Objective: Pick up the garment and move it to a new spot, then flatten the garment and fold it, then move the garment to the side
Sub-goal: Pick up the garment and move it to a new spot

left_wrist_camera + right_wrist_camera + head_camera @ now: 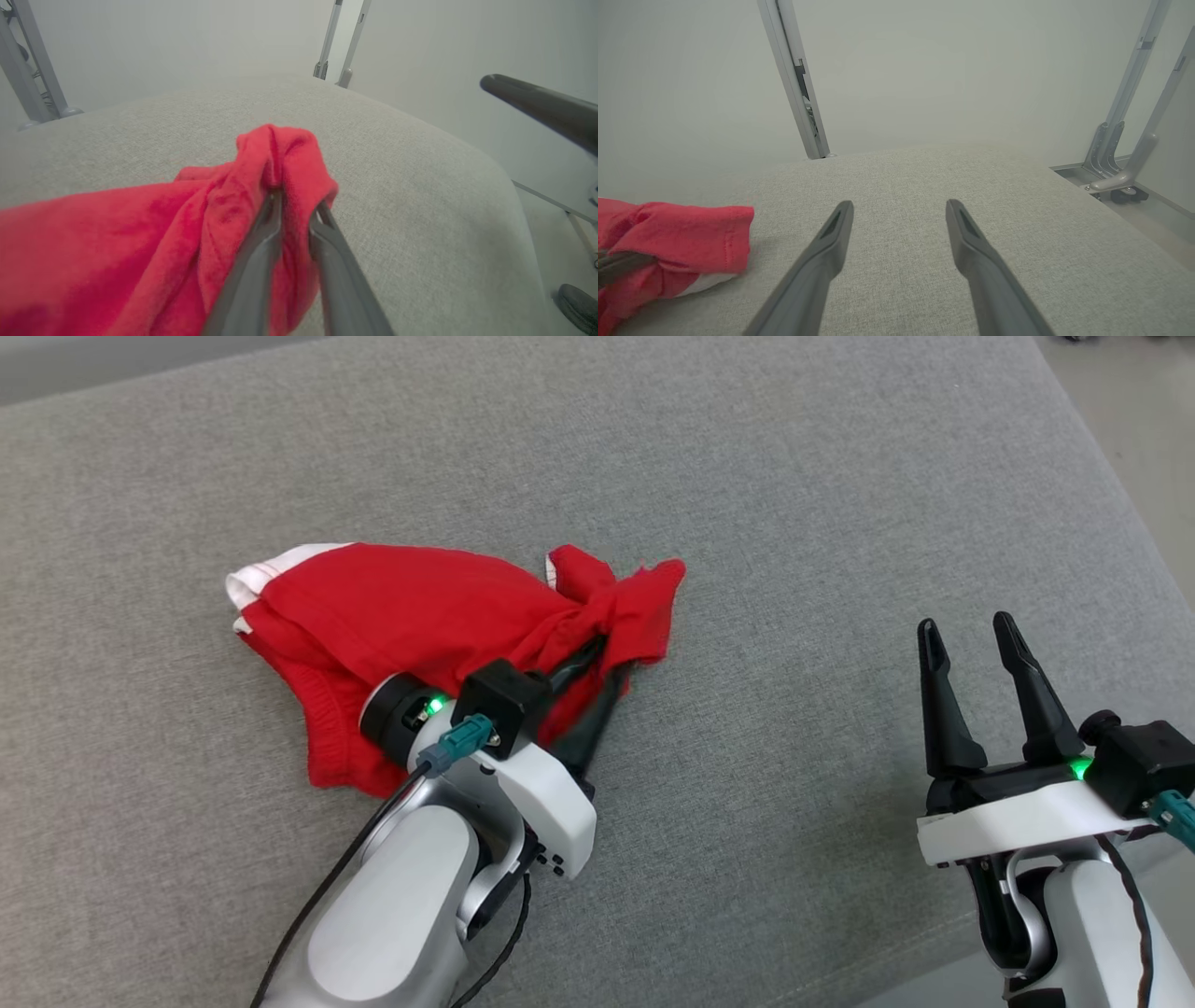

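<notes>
Bunching toward one end, the garment (420, 616) is seen lying on the grey cushion (803, 504), left of the middle. Its white-trimmed edge is at the far left, and its red cloth is drawn into ridges that run toward the left gripper (611, 658). That gripper is laid low and slantwise over the near edge of the cloth, its jaws opening to let go of the gathered end. In the left wrist view its jaws are found narrowly apart with a gathered fold between and around them. The tips are buried in red, and it cannot be told whether the fold is still pinched or merely lying between them.

The right gripper (966, 623) is kept well apart from the garment over bare cushion, its jaws spread wide and nothing between them. It is judged to be held ready there for a second corner.

Since the cloth rests on the cushion in a crumpled heap, flattening and folding are judged not yet done. For a clean spread, two separate edges would need to be held, as a single pull only tightens the bunch.
</notes>
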